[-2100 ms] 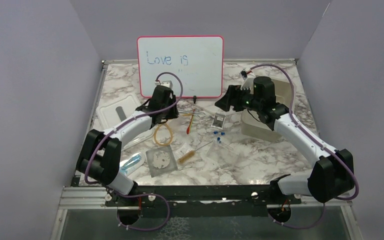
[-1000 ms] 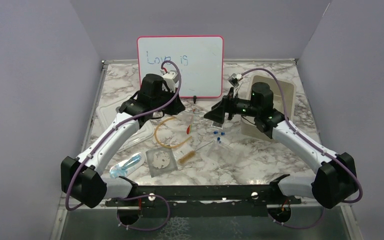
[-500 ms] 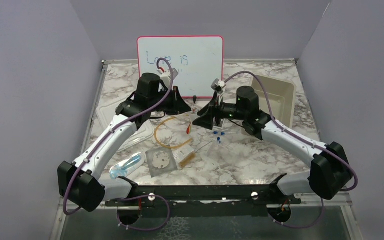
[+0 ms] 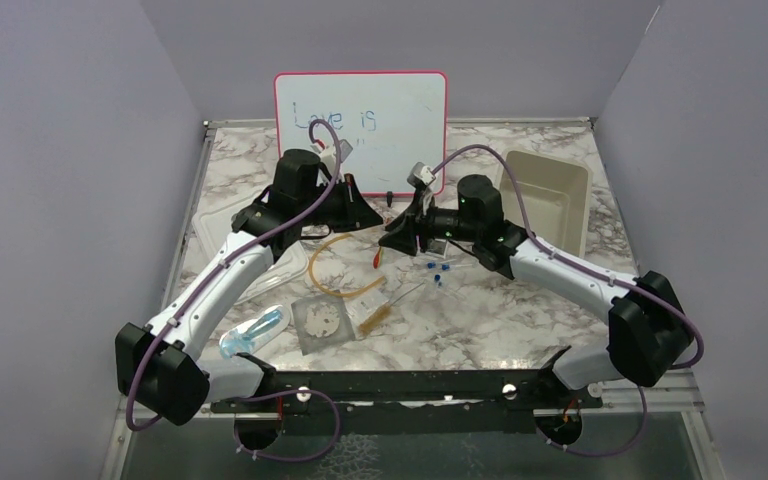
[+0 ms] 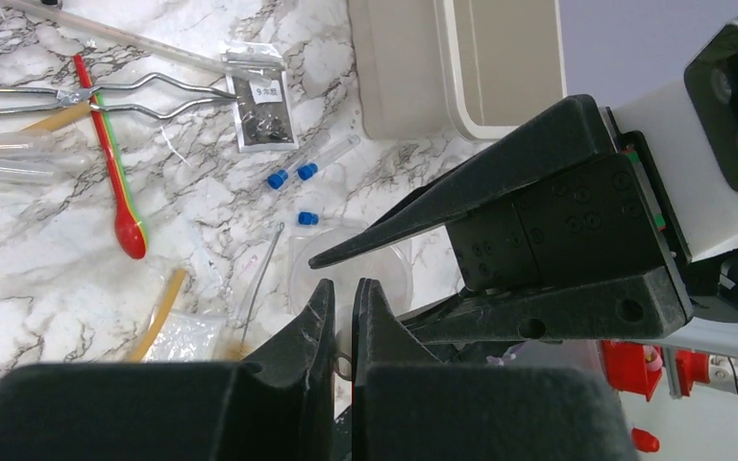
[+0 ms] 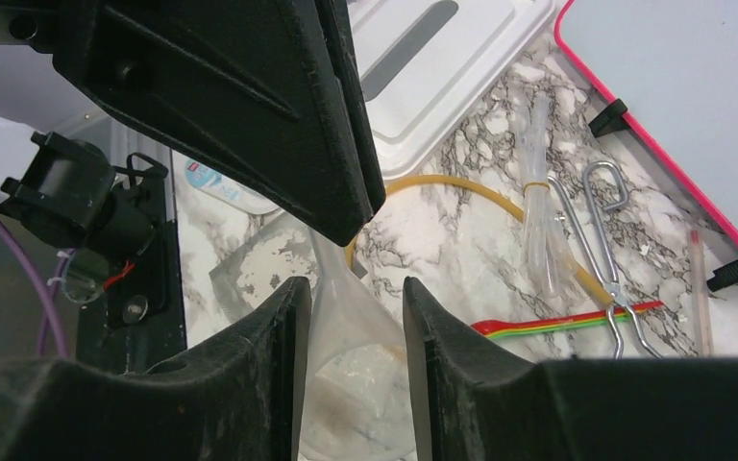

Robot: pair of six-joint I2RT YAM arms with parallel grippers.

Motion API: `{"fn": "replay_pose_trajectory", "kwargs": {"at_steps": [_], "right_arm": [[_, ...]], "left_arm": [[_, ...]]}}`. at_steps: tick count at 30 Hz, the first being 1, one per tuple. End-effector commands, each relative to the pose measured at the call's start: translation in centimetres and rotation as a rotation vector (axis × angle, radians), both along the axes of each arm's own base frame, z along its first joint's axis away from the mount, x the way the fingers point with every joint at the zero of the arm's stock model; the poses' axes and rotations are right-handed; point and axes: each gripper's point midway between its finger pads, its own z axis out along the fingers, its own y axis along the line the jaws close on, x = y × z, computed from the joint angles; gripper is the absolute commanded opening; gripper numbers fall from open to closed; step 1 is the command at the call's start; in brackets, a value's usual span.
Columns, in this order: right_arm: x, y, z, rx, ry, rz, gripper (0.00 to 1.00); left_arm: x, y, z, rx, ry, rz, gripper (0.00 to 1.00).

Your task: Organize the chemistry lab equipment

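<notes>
Crowding one clear funnel (image 6: 346, 360) above your counter (image 4: 480, 310).
Left hand (image 5: 343, 293) seems clamped on its top; right hand (image 6: 354, 293) open around it, contact hidden.

The marble-patterned bench (image 4: 520, 330) is strewn with equipment. A red-framed whiteboard (image 4: 360, 120) is propped at its far edge, a beige bin (image 4: 545, 195) is set near the far right corner, and a white lid (image 6: 480, 38) lies by the left edge. Around the middle are laid an amber tubing loop (image 4: 313, 270), a red spoon (image 5: 133, 233), blue-capped pieces (image 5: 288, 176), a gauze mat (image 4: 322, 322) and a bristle brush (image 4: 375, 318).

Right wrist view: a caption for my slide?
Open right gripper straddles a clear funnel hanging from the shut left gripper above the marble table.
</notes>
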Motion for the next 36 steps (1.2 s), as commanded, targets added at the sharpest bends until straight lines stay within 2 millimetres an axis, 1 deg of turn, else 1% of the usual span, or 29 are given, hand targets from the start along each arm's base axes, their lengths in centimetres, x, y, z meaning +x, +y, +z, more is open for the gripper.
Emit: {"fn": "replay_pose_trajectory", "kwargs": {"at_steps": [1,4,9,10,12,14,15,17,20,23,25,26,28,30,31,33,34,36], "right_arm": [[1.0,1.1,1.9,0.049,-0.083,-0.003,0.43],[1.2,1.6,1.7,0.053,-0.077,0.000,0.44],[1.6,1.8,1.5,0.063,-0.084,-0.015,0.40],[1.6,1.8,1.5,0.064,-0.085,-0.016,0.36],[1.7,1.8,1.4,0.059,-0.086,-0.022,0.24],[1.7,1.7,1.3,0.052,-0.086,-0.027,0.12],[1.6,1.6,1.2,0.050,-0.087,-0.028,0.08],[1.4,1.2,1.1,0.053,-0.089,-0.037,0.02],[0.9,0.8,1.8,0.075,-0.090,-0.049,0.01],[0.5,0.2,2.7,0.109,-0.093,-0.069,0.01],[0.6,-0.3,3.4,0.127,-0.099,-0.103,0.01],[0.9,-0.6,3.8,0.132,-0.100,-0.132,0.01],[1.6,-1.4,4.6,0.132,-0.102,-0.205,0.01],[2.6,-2.6,5.7,0.124,-0.110,-0.302,0.01],[3.4,-3.4,6.4,0.117,-0.112,-0.370,0.01],[5.2,-5.5,7.9,0.092,-0.101,-0.532,0.01],[6.2,-7.0,8.6,0.077,-0.100,-0.633,0.01],[7.7,-10.0,9.6,0.050,-0.099,-0.812,0.01]], "left_arm": [[-0.2,-0.2,0.6,-0.029,0.003,0.006,0.00],[-0.1,-0.2,0.3,-0.026,0.012,0.016,0.00],[0.1,-0.3,0.1,-0.022,0.020,0.021,0.00],[0.1,-0.2,0.0,-0.021,0.020,0.022,0.00],[0.3,-0.1,0.0,-0.015,0.018,0.036,0.00],[0.6,0.2,0.1,-0.004,0.010,0.064,0.08],[0.9,0.5,0.2,0.002,0.002,0.086,0.15],[1.5,0.8,0.5,0.008,-0.013,0.124,0.36],[2.4,1.1,1.6,-0.002,-0.035,0.178,0.50],[3.4,1.3,3.0,-0.018,-0.068,0.222,0.69],[4.0,1.7,4.1,-0.020,-0.100,0.257,0.78],[4.3,1.9,4.7,-0.019,-0.119,0.272,0.81],[4.8,2.5,5.8,-0.010,-0.168,0.299,0.86],[5.3,3.1,6.5,0.014,-0.217,0.320,0.89],[5.5,3.5,6.8,0.030,-0.243,0.330,0.90],[5.9,4.3,7.1,0.071,-0.294,0.351,0.92],[6.2,4.6,7.3,0.087,-0.326,0.356,0.93],[6.6,5.4,7.1,0.132,-0.377,0.375,0.94]]}}
